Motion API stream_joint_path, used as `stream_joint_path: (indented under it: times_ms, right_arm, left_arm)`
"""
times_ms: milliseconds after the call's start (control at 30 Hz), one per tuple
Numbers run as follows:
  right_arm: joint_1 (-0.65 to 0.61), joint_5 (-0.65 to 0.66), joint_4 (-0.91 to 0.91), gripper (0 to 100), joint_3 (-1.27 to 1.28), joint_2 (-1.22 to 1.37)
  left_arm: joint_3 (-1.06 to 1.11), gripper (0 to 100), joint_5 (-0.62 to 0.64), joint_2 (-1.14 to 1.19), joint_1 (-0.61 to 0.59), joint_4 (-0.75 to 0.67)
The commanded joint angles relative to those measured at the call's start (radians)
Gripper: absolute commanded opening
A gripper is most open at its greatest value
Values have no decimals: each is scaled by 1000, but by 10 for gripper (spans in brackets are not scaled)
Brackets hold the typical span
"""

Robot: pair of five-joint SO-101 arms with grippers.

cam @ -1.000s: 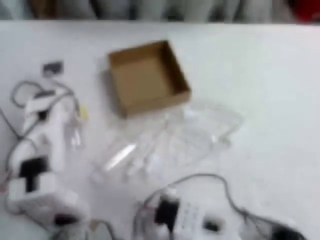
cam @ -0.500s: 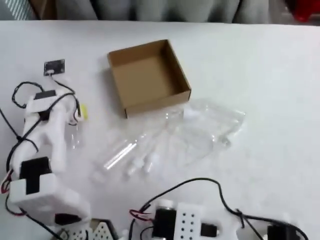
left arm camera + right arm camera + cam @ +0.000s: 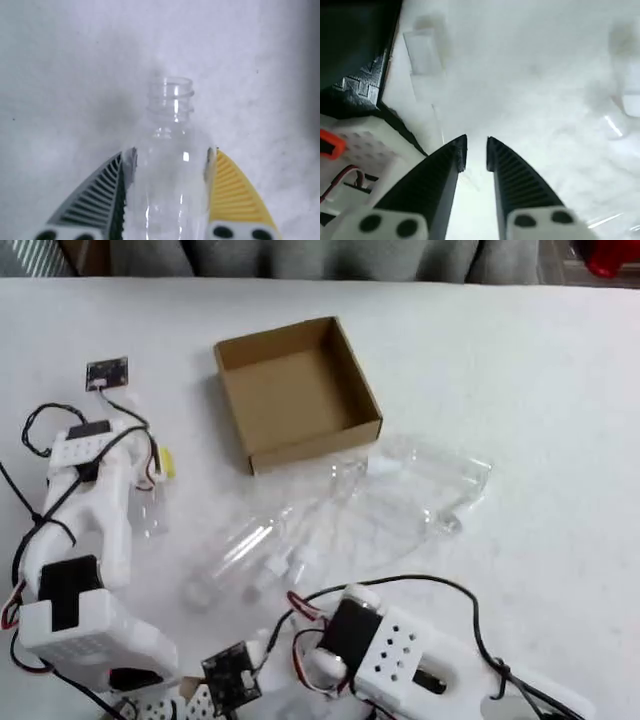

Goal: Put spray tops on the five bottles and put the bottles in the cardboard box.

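My left gripper (image 3: 150, 485) is shut on a clear, uncapped bottle (image 3: 150, 515) at the left of the table. In the left wrist view the grey and yellow fingers (image 3: 227, 185) press the bottle (image 3: 170, 150) just below its threaded neck. Several more clear bottles (image 3: 250, 545) lie in a loose pile in crinkled clear plastic at the centre. Small white spray tops (image 3: 300, 562) lie beside them. The open cardboard box (image 3: 297, 390) stands behind the pile with nothing in it. My right gripper (image 3: 476, 147) hangs over bare table near the front edge, its black fingers nearly together with nothing between them.
A small camera board (image 3: 107, 373) on a cable lies at the far left. The right arm's white body (image 3: 400, 655) and its cables take up the front centre. The left arm's base (image 3: 85, 630) fills the front left corner. The right side of the table (image 3: 560, 440) is bare.
The right arm has turned and come farther onto the table from the front edge, and its wrist board now shows. The left arm and its bottle have stayed put.
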Motion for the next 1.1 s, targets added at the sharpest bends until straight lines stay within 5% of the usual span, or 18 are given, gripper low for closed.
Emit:
stream_joint_path:
  times_ms: [0, 267, 700, 1067]
  right_arm:
    - [15, -9, 27, 16, -52, 2]
    - [16, 114, 5, 16, 77, 4]
    - [12, 110, -54, 17, 161, 4]
    - [-5, -288, -171, 17, 57, -7]
  left_arm:
    - [-38, 73, -12, -58, -8, -21]
    - [-38, 73, -12, -58, -12, -21]
    - [-83, 73, -12, -10, -12, -15]
    - [-152, 72, -12, 48, -13, 43]
